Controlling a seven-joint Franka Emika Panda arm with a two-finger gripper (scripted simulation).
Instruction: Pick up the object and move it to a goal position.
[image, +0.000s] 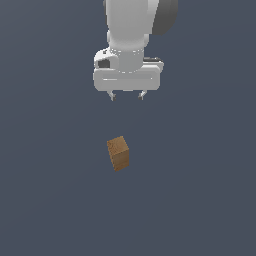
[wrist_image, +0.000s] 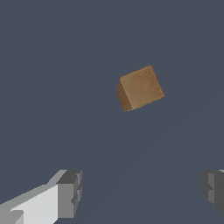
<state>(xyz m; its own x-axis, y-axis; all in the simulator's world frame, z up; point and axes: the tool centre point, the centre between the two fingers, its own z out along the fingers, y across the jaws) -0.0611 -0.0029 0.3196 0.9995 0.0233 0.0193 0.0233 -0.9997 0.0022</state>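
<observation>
The object (image: 118, 153) is a small brown wood-grain block with a lighter square top face, resting on the dark grey floor a little below the middle of the exterior view. My white gripper (image: 127, 94) hangs well above it, pointing down, fingers spread and nothing between them. In the wrist view the object (wrist_image: 139, 88) lies ahead of the gripper (wrist_image: 142, 194), turned at an angle to the two grey fingertips (wrist_image: 71, 194), which stand wide apart.
A plain dark grey surface (image: 200, 190) fills both views. The white arm (image: 135, 25) rises out of the exterior view's upper edge.
</observation>
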